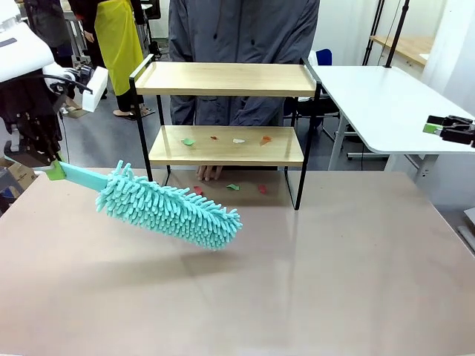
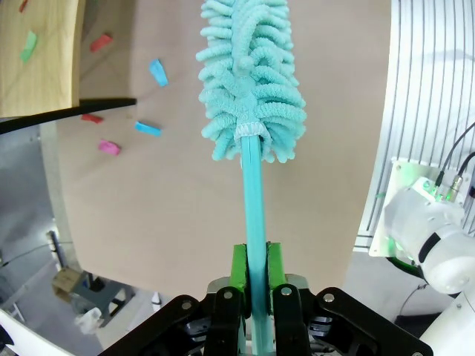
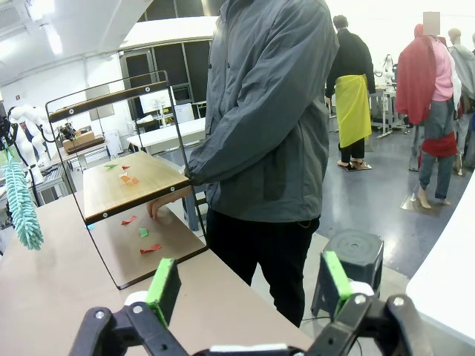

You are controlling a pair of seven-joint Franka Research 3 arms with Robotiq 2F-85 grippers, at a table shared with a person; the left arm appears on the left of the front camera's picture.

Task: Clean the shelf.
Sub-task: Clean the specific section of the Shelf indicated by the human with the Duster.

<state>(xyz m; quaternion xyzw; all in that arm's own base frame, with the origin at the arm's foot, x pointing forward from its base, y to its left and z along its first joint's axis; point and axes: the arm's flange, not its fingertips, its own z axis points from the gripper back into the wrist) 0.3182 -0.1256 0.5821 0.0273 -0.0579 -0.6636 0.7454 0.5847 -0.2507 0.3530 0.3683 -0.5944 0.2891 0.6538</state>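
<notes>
**Duster (image 1: 169, 206) to be lifted to the lower board**

The shelf (image 1: 226, 79) is set at the far middle of the table (image 1: 334, 282), just in front of the person. Coloured scraps (image 1: 239, 140) are scattered along its lower board, and further scraps (image 1: 233, 187) lie on the table beneath, near the person's hand (image 1: 210, 173). The duster's handle is clamped in the left end effector (image 2: 252, 271), with the head held low over the table, short of the shelf. The head is best raised, slid between the boards and drawn lightly along the lower one, the frame legs being avoided. The right end effector (image 3: 249, 278) is spread wide, with nothing held.
</notes>
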